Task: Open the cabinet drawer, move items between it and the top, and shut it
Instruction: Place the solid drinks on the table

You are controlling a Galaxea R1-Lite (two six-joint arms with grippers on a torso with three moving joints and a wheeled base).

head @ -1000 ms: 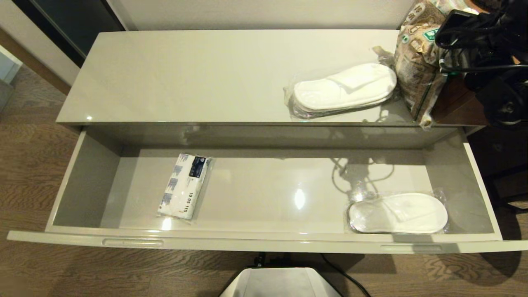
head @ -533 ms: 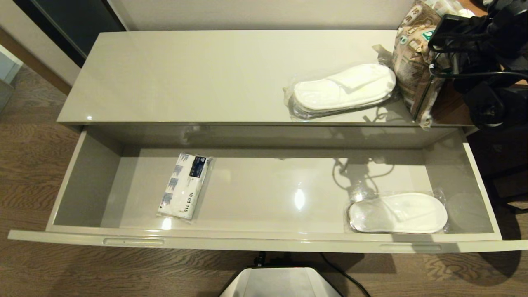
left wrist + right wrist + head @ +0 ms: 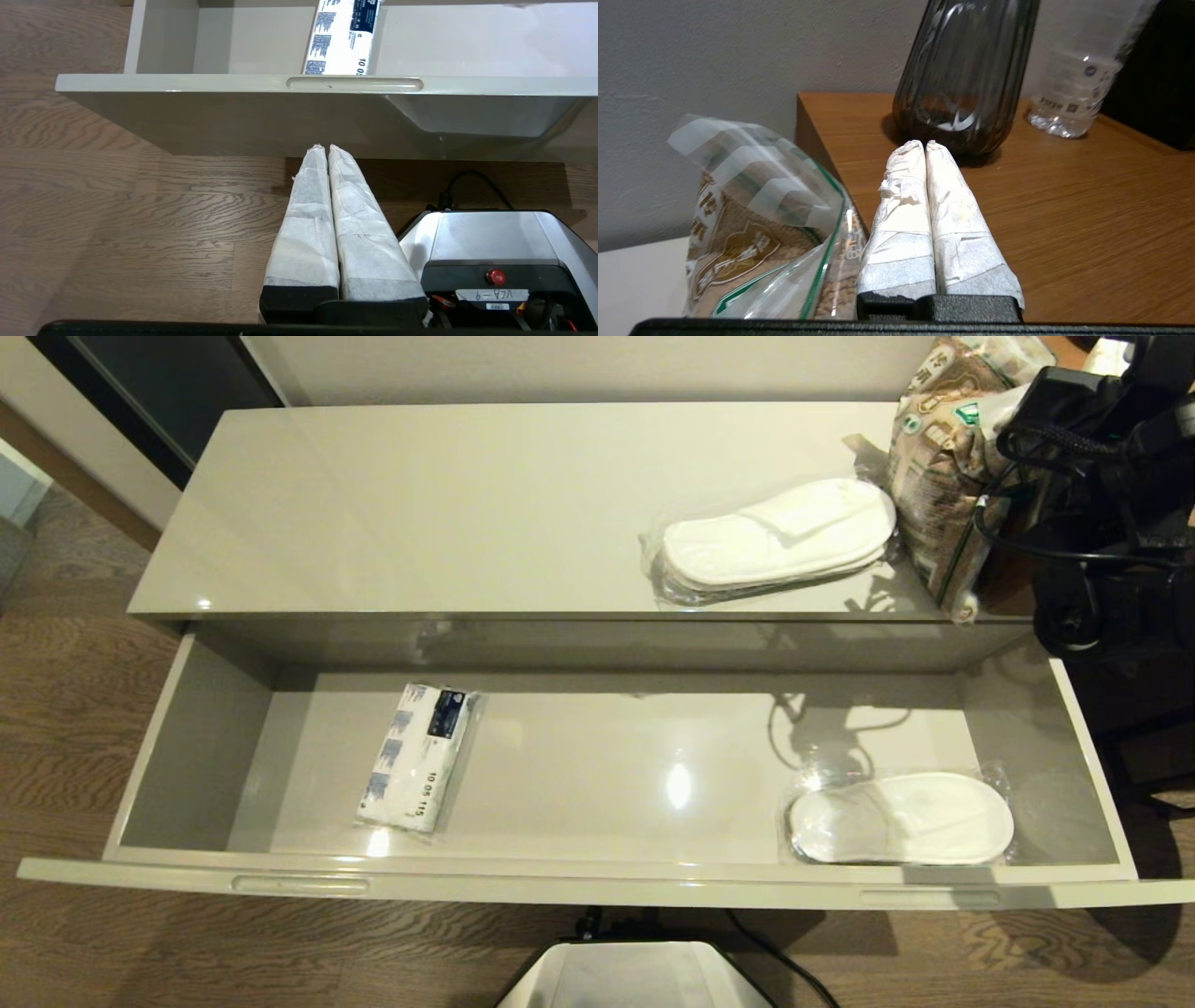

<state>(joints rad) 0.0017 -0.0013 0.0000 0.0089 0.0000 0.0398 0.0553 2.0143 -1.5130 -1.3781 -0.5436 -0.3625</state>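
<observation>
While the cabinet drawer [image 3: 597,882] stands open, long axis left-right, my right gripper [image 3: 925,145] is closed and empty beside the brown packet [image 3: 938,476] at the top's [image 3: 467,504] far right; my left gripper [image 3: 326,150] hangs closed below the drawer front.

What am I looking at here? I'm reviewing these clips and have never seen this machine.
A two-armed robot faces a cabinet. Its head camera looks down on the open drawer, which holds a tissue pack and bagged slippers. On the cabinet top lie more bagged slippers and a brown-patterned packet. Each wrist also carries a camera: the left gripper waits shut and empty below the drawer front; the right gripper, shut and empty, hovers beside the packet, over a wooden desk.
</observation>
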